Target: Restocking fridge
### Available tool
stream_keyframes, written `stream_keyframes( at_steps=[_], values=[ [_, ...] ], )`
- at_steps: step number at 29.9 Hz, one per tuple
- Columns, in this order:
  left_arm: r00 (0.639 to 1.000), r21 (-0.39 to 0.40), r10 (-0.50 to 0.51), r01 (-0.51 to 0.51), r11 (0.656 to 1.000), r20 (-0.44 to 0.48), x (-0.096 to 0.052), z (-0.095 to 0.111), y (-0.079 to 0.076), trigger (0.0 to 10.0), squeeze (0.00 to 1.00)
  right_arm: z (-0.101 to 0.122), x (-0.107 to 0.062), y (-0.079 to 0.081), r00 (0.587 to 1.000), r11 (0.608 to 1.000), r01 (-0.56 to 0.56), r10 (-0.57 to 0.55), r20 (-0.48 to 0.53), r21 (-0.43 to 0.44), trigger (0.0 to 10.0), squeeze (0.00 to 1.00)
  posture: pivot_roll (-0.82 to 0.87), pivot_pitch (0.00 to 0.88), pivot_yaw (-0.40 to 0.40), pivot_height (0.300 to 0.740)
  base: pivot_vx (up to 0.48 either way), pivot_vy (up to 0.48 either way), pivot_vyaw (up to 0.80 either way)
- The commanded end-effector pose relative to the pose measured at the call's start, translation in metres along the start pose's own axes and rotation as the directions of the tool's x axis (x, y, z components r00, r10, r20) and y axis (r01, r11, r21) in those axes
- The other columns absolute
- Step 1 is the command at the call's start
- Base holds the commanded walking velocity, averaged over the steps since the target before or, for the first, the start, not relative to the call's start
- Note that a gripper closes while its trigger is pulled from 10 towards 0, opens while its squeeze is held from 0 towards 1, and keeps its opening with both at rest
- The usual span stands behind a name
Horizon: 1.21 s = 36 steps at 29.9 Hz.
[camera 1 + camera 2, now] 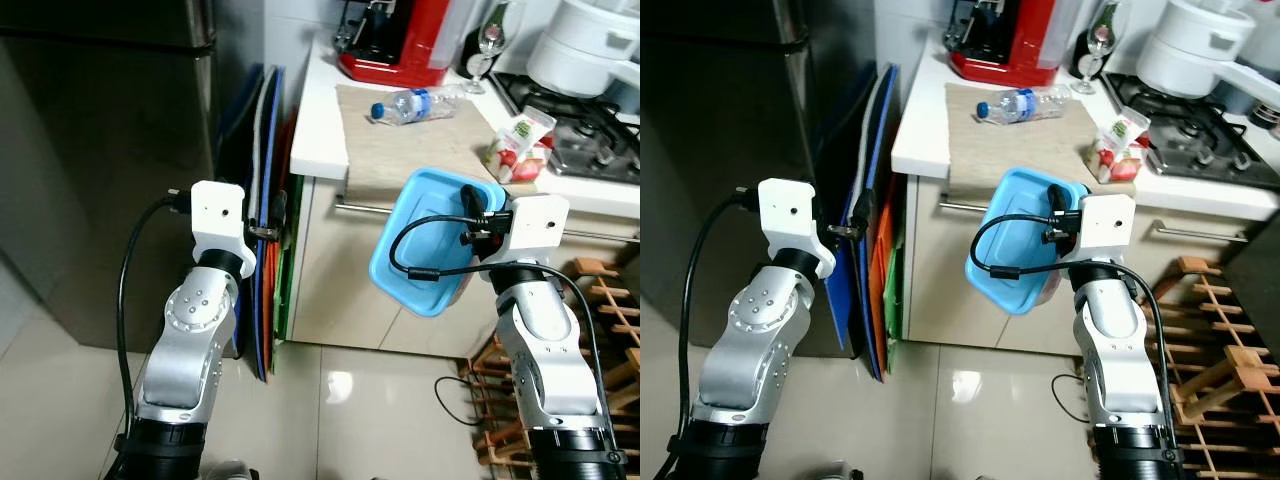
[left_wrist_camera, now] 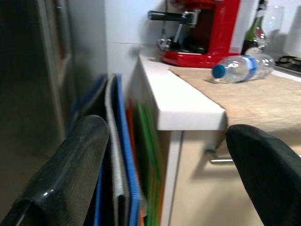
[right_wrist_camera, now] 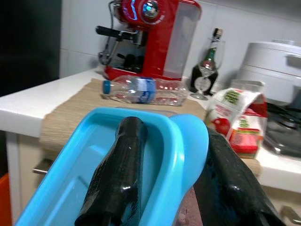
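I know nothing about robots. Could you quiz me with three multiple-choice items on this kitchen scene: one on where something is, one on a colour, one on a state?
1. Where does the water bottle lie?
A. on the floor
B. on the mat on the counter
C. in the blue tray

2. What colour is the coffee machine?
A. red
B. green
C. white

3. What is the right gripper doing?
A. hanging open and free
B. holding a glass
C. clamping the rim of the blue tray

Answers:
1 B, it lies on its side on the beige mat.
2 A, its body is bright red.
3 C, one finger sits inside the rim, one outside.
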<state>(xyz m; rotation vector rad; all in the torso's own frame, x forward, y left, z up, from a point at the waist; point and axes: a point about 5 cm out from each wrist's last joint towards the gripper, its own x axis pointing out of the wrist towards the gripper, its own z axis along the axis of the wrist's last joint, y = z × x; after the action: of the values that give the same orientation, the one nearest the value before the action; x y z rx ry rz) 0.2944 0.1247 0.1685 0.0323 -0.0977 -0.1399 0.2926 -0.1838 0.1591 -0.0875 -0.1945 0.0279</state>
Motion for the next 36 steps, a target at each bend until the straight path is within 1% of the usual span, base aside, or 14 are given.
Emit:
stream_keyframes(
  at_steps=[1, 3, 12, 23, 29, 36],
  values=[
    [1.0, 0.008, -0.008, 0.008, 1.0, -0.001, 0.001, -0.001, -0.003, 10.0, 0.0, 0.008, 0.002, -0.005, 0.999, 1.0, 0.018, -0.017, 0.047, -0.003, 0.0, 0.2, -0.02, 0.001, -0.084, 0.74, -0.277, 0.0, 0.0],
    [1.0, 0.004, -0.008, 0.008, 1.0, 0.01, 0.0, 0.0, -0.003, 10.0, 0.0, 0.005, 0.002, -0.005, 0.999, 1.0, 0.019, -0.019, 0.042, 0.001, 0.0, 0.2, -0.02, 0.0, -0.082, 0.74, -0.322, 0.0, 0.0],
    [1.0, 0.013, -0.002, 0.002, 1.0, 0.004, -0.001, -0.003, -0.002, 10.0, 0.0, 0.0, 0.002, -0.003, 1.0, 1.0, 0.016, -0.017, 0.022, 0.017, 0.0, 0.2, -0.02, 0.0, -0.08, 0.74, -0.386, 0.0, 0.0],
    [1.0, 0.019, -0.005, 0.005, 1.0, -0.008, 0.001, -0.006, -0.004, 10.0, 0.0, -0.004, 0.001, -0.002, 1.0, 1.0, 0.002, -0.002, 0.008, 0.012, 0.0, 0.21, -0.02, 0.0, -0.083, 0.74, -0.381, 0.0, 0.0],
    [1.0, 0.005, -0.028, 0.028, 1.0, 0.009, 0.0, -0.005, -0.005, 10.0, 0.0, -0.006, 0.0, -0.002, 1.0, 1.0, 0.001, -0.001, 0.0, 0.011, 0.0, 0.2, -0.03, 0.0, -0.081, 0.74, 0.0, 0.0, 0.0],
    [0.999, -0.038, -0.034, 0.033, 0.999, -0.017, -0.003, -0.017, -0.008, 10.0, 0.0, -0.018, -0.006, -0.008, 0.999, 1.0, 0.025, -0.025, -0.036, 0.0, 0.0, 0.2, -0.03, 0.027, -0.074, 0.74, 0.0, -0.455, 0.0]
  ],
)
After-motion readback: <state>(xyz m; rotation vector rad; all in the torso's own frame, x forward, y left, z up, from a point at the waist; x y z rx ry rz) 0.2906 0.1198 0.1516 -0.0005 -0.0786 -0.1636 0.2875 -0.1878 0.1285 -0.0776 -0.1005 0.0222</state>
